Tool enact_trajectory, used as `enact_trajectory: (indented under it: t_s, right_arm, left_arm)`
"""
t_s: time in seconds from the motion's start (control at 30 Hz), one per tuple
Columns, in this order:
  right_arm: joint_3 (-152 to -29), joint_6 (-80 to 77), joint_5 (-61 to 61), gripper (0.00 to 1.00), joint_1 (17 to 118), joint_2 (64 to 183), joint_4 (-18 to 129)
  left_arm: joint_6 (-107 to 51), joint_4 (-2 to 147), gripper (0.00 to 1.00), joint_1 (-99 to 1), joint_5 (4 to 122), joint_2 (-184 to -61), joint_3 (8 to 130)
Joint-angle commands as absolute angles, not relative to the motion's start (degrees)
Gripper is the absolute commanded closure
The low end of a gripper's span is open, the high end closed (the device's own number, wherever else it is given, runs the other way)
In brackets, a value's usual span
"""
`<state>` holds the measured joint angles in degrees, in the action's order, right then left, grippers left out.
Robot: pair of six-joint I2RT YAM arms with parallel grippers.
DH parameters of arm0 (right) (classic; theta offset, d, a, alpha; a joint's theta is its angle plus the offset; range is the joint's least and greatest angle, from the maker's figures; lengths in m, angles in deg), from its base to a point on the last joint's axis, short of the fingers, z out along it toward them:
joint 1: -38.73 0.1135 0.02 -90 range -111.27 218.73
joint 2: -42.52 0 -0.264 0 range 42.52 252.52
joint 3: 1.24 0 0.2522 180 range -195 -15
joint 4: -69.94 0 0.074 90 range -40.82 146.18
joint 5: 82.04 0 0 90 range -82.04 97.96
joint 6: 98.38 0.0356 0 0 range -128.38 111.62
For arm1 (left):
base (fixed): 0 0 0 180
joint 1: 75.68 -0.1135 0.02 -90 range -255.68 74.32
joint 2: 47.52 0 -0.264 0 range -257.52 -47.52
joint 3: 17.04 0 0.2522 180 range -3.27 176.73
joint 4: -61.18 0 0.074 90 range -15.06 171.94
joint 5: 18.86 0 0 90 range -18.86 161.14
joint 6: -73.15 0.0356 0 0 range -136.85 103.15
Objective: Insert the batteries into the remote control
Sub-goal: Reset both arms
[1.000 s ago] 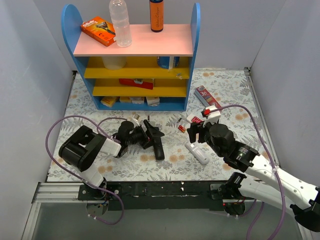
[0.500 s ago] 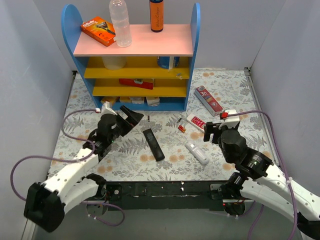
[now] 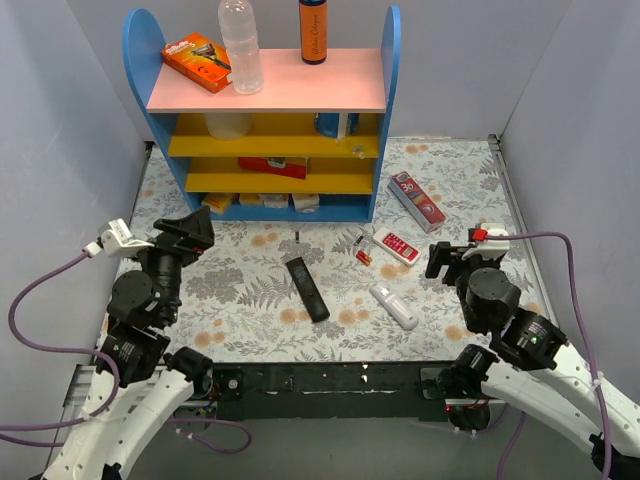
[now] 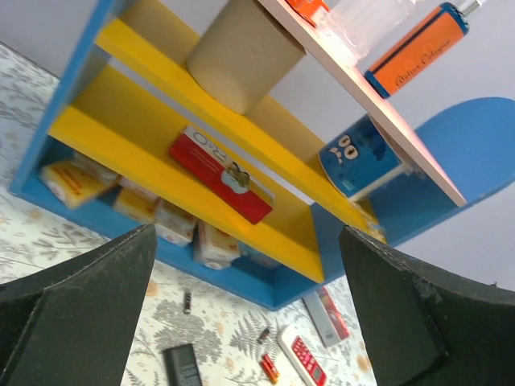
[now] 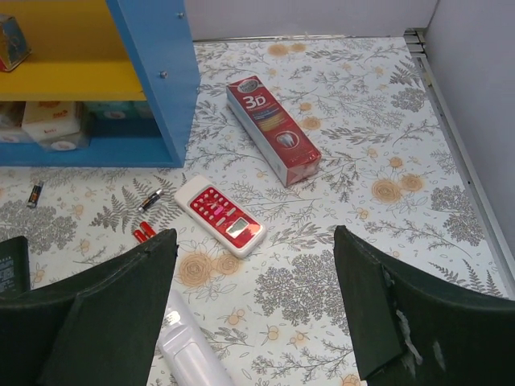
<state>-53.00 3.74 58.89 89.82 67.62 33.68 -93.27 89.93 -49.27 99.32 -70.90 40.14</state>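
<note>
Three remotes lie on the floral mat: a black one point(image 3: 307, 288), a white one point(image 3: 394, 306) and a white-and-red one point(image 3: 397, 245). Two red-orange batteries point(image 3: 362, 256) lie side by side left of the white-and-red remote, with a dark one point(image 3: 357, 240) just above them and another dark one point(image 3: 298, 236) near the black remote's far end. My left gripper point(image 3: 192, 232) is open and empty at the mat's left side. My right gripper point(image 3: 452, 255) is open and empty to the right of the remotes. The right wrist view shows the white-and-red remote point(image 5: 220, 215) and the red batteries point(image 5: 142, 234).
A blue and yellow shelf point(image 3: 270, 150) with boxes and bottles stands at the back. A long red-and-white toothpaste box point(image 3: 416, 200) lies right of it. Grey walls close in both sides. The left wrist view shows the shelf point(image 4: 201, 177) close ahead.
My left arm has pulled back from the black remote to the far left. My right arm has pulled back to the right, away from the white-and-red remote. Both hold nothing.
</note>
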Motion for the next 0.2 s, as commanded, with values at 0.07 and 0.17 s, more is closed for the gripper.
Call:
enact_trajectory:
  t_s: [0.07,0.17]
  right_arm:
    - [-55.2,2.3,61.2,0.15,89.6,65.9,36.8]
    - [-55.2,1.9,60.3,0.14,89.7,65.8,38.0]
  left_arm:
    - [-85.7,91.5,0.02,-49.5,106.3,-67.1,40.1]
    - [-84.4,90.6,0.02,-49.5,106.6,-65.8,39.7]
